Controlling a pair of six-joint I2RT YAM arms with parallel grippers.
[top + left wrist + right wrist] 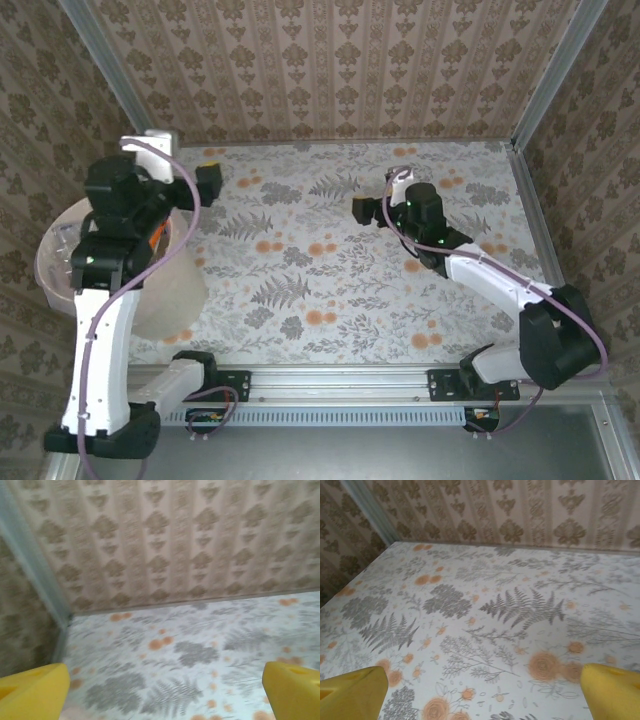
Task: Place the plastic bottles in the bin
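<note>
Top external | your left gripper [162,690] is hovering by the bin [170,295], gaping wide, empty | your right gripper [482,690] is hovering over the table [330,270], gaping wide, empty

Both of the 2 arms are bolted at the near edge of the floral tabletop [330,290]. The left arm stands raised over the bin [165,300] at the left edge, and the left claw [183,160] is spread wide near the far-left corner. The right arm reaches toward the far middle, where the right claw [381,193] is also spread.
</note>
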